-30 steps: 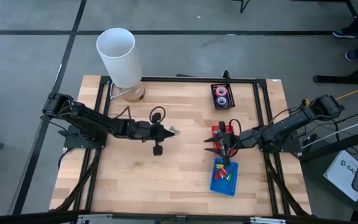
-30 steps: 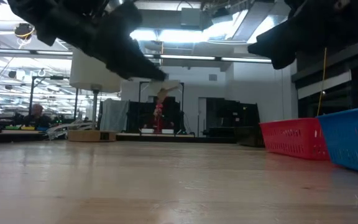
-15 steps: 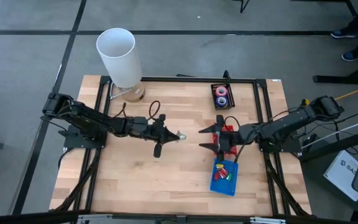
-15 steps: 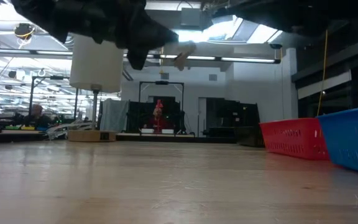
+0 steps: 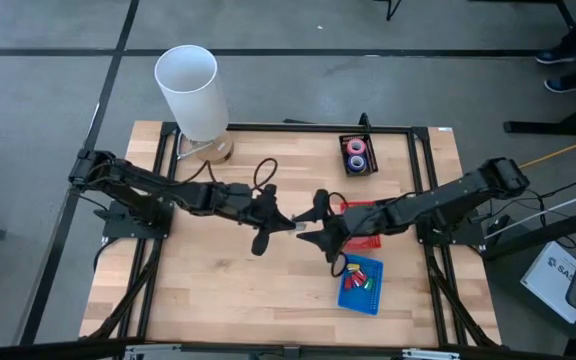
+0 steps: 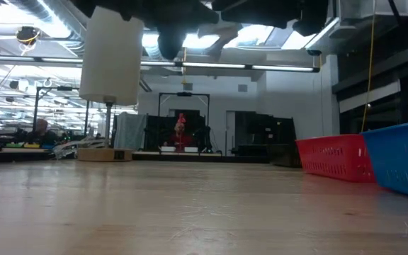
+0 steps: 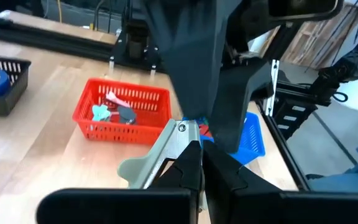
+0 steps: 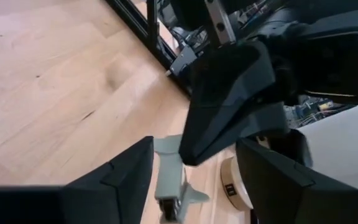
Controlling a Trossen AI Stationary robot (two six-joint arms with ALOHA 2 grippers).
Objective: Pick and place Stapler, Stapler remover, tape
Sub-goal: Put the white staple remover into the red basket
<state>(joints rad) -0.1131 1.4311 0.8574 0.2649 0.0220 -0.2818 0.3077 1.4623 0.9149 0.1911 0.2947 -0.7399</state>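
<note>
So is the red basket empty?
No. In the left wrist view the red basket holds small pink, blue and dark items.

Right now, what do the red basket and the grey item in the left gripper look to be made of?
Red basket: probably moulded plastic, going by its slotted walls and even, slightly glossy colour. Grey item pinched in the left gripper: probably metal, pale grey with a satin sheen and a rivet; painted plastic is possible.

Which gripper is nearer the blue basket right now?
Right. The right gripper hangs open just up-table and to the left of the blue basket, at mid-table. The left gripper, shut on a grey staple remover, sits farther left, facing it.
</note>
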